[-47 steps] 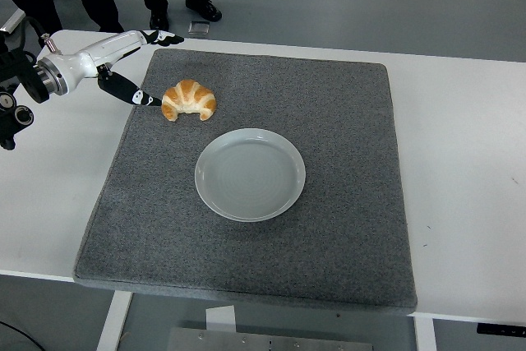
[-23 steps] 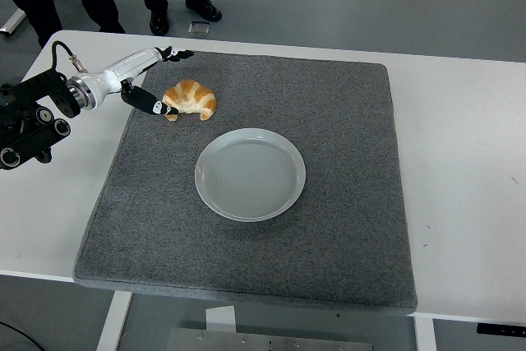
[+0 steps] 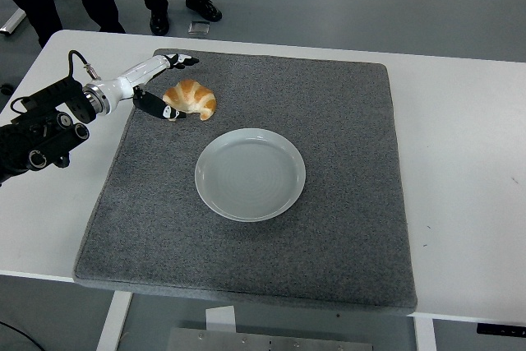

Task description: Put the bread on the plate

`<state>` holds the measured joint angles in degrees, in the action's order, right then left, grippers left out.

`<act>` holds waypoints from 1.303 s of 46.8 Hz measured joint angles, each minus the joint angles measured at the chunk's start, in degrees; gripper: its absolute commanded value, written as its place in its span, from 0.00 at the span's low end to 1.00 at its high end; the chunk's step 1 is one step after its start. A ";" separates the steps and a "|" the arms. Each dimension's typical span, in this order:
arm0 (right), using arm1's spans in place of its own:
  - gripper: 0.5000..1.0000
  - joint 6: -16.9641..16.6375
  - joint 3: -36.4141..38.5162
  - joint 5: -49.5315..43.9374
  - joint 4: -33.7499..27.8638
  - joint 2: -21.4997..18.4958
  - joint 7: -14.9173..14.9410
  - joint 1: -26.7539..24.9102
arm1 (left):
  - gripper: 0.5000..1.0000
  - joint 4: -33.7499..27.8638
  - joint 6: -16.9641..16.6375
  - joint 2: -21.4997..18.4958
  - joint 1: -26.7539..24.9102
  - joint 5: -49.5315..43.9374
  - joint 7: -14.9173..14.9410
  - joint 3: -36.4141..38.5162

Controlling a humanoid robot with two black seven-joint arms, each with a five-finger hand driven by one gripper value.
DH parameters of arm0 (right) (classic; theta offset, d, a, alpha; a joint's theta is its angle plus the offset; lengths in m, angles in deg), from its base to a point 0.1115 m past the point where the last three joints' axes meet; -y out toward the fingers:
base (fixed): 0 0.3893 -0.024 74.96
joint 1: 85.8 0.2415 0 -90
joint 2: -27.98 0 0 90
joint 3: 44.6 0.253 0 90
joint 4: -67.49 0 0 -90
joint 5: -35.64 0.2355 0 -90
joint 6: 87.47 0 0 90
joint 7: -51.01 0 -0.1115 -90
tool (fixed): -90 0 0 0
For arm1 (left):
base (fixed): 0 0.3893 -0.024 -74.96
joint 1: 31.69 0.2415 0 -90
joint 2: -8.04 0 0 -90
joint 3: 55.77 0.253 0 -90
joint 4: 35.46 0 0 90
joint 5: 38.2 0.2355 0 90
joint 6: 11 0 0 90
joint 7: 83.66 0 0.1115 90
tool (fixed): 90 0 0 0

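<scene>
A golden croissant (image 3: pixel 191 99) lies on the grey mat (image 3: pixel 345 121) at its far left, a little beyond the empty white plate (image 3: pixel 250 173) at the mat's middle. My left hand (image 3: pixel 167 84) reaches in from the left edge and sits right at the croissant's left end. Its fingers are spread, the thumb low against the croissant's near-left tip and the other fingers above its far side. The hand holds nothing. My right arm does not show.
The mat covers most of the white table (image 3: pixel 460 162). People's legs and shoes (image 3: pixel 177 14) stand beyond the table's far edge at the top left.
My left arm has slid rightward and lowered, bringing the spread hand from beside the mat's corner up against the croissant's left end. The croissant and plate have not moved.
</scene>
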<state>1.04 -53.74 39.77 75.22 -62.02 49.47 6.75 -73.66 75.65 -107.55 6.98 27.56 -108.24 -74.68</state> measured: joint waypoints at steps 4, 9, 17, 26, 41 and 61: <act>0.90 0.00 0.00 0.00 0.00 0.00 0.01 0.00 | 0.89 0.13 0.00 0.19 -0.08 0.03 -0.02 0.00; 0.90 0.00 0.00 0.00 0.00 0.00 0.01 0.00 | 0.88 0.13 0.00 0.97 -0.08 0.07 -0.02 0.00; 0.90 0.02 0.00 0.00 0.00 0.00 0.03 0.01 | 0.89 0.48 0.00 1.41 -0.08 0.07 -0.02 0.00; 0.90 0.02 0.00 0.00 0.00 0.00 0.02 0.00 | 0.88 0.50 -1.22 1.43 -0.08 0.01 -0.02 0.00; 0.90 0.00 0.00 0.00 0.00 0.00 0.01 -0.02 | 0.73 0.59 -1.59 1.37 0.12 -0.05 -0.02 0.11; 0.90 0.00 0.00 0.00 0.00 0.00 0.02 0.00 | 0.53 1.80 -1.67 2.22 1.37 -0.28 -0.03 0.45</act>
<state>1.04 -53.74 39.77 75.22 -62.02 49.49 6.75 -71.86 73.98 -105.33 8.35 27.28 -108.28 -74.23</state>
